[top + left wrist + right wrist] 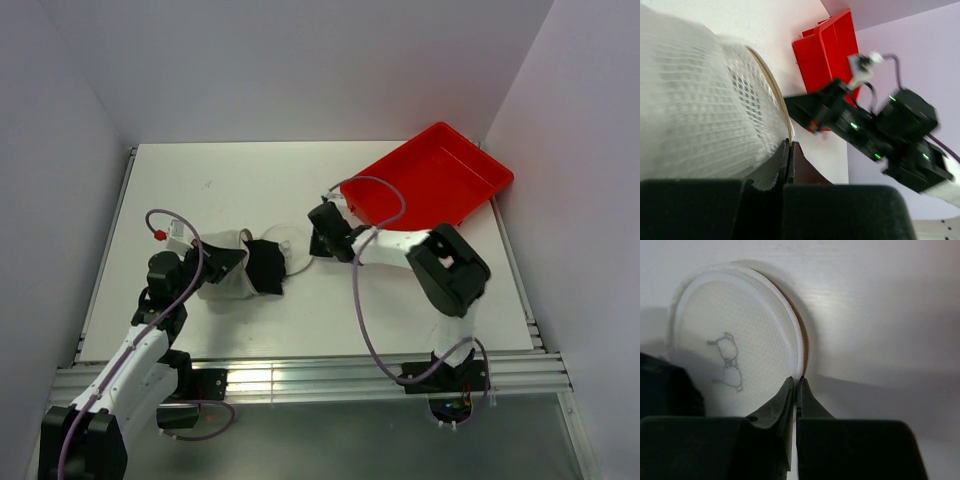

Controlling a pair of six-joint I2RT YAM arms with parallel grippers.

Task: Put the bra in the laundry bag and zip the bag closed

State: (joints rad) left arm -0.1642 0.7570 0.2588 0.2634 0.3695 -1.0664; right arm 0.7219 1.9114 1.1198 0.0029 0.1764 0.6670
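The laundry bag [228, 284], white mesh, lies on its side at the table's left centre. Its round lid [288, 246] stands open to the right. The black bra [266, 267] sits at the bag's mouth, partly inside. My left gripper [238, 261] is shut on the bag's zip rim [771, 88]; its tips [789, 143] pinch the tape. My right gripper [310, 243] is shut on the lid's edge [799, 352]; in its own view the gripper [798, 381] pinches the rim. The lid [735, 365] bears a small dark mark. The bra also shows in the right wrist view [665, 390].
A red plastic tray [430, 178] stands at the back right, partly over the table's edge, and shows in the left wrist view [825, 50]. The right arm [875, 135] reaches across close to the bag. White walls close in the table on three sides.
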